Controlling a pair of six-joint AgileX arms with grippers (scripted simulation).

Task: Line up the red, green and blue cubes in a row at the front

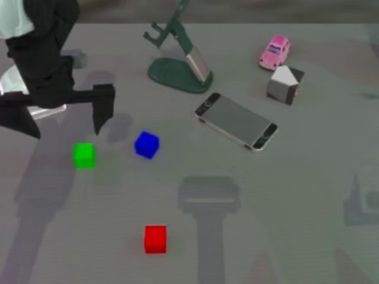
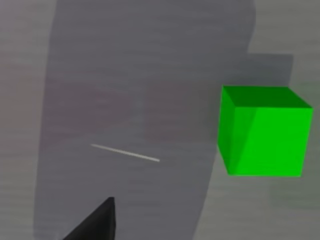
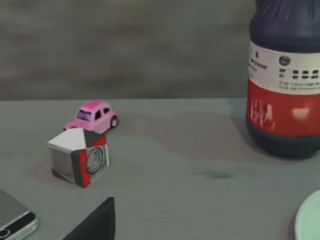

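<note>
The green cube (image 1: 84, 155) sits at the left of the table and shows close up in the left wrist view (image 2: 264, 131). My left gripper (image 1: 65, 121) hangs open just behind and above it, with nothing between its fingers; one dark fingertip (image 2: 97, 222) shows in its wrist view. To the right of the green cube lies the blue cube (image 1: 146, 144), turned slightly. Nearer the front, the red cube (image 1: 155, 239) stands alone. My right gripper (image 3: 142, 227) is out of the top view, open and empty, off at the table's right.
A green stand (image 1: 180, 68), a phone (image 1: 237, 121), a pink toy car (image 1: 275, 51) and a grey-and-white block (image 1: 284, 84) lie across the back. A dark bottle (image 3: 285, 75) and a pale plate rim (image 3: 310, 220) appear in the right wrist view.
</note>
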